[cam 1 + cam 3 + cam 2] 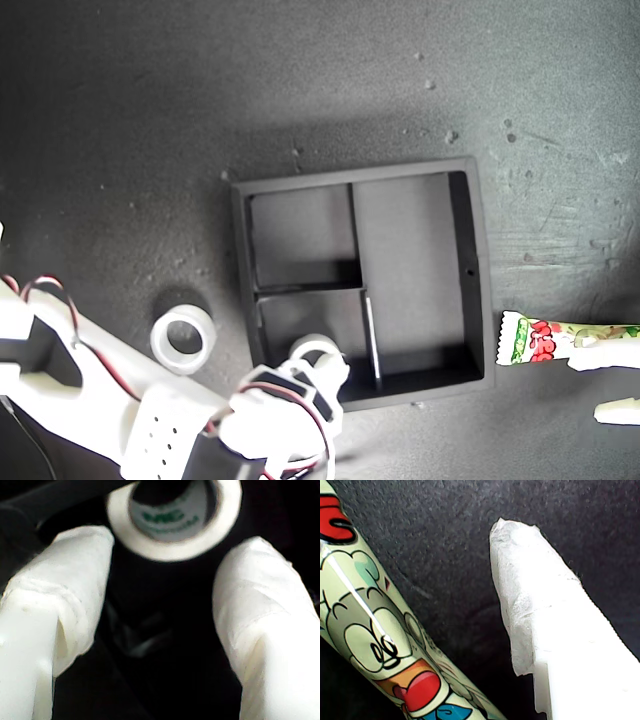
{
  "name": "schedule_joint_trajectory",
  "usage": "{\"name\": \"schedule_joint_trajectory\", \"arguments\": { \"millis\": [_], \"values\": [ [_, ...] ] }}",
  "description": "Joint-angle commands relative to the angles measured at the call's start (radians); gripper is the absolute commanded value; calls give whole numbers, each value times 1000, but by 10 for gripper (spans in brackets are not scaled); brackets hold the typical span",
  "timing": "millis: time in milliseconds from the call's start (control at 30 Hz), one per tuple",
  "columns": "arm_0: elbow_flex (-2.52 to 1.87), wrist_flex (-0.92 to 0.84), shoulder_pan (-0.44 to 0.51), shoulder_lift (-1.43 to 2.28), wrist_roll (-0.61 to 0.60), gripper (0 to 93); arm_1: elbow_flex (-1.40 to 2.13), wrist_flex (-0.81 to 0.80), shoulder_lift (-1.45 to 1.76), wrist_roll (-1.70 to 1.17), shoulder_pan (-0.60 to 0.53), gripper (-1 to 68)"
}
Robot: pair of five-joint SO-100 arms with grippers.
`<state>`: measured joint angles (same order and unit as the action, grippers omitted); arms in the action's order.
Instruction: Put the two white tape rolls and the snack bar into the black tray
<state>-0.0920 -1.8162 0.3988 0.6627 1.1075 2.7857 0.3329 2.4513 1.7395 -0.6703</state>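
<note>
The black tray [478, 250] sits in the middle of the exterior view. One white tape roll [315, 350] lies in the small compartment nearest the exterior view's bottom, and it shows just beyond the fingertips [75, 595] of my second gripper [305, 378], which is open. The other white tape roll [183, 338] rests on the table to the tray's left in the exterior view. The snack bar [555, 340] lies on the table at the exterior view's right edge. My first gripper [590, 388] is open beside it, with one finger [555, 630] apart from the wrapper [380, 640].
The dark grey table [300, 90] carries small specks of debris. The second arm's white body with red wires [140, 410] fills the exterior view's bottom left corner. The tray's long compartment [410, 270] and other small compartment [300, 235] hold nothing.
</note>
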Motion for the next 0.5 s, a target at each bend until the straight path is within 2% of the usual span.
{"name": "schedule_joint_trajectory", "arguments": {
  "millis": [0, 133, 233, 333, 467],
  "values": [
    [-258, -18, -46, 322, 26, 127, 55, -35, 12, 12, 11, 233],
    [-646, -18, -61, 703, 123, 122, 123, -74, 6, 6, 32, 233],
    [-896, -17, -21, 928, 222, 125, 146, -77, 0, -6, 55, 219],
    [-1150, 55, 44, 1080, 313, 132, 164, -83, 0, -32, 95, 136],
    [-1450, 275, 152, 1158, 391, 146, 155, -84, 0, -77, 146, 21]
  ]
}}
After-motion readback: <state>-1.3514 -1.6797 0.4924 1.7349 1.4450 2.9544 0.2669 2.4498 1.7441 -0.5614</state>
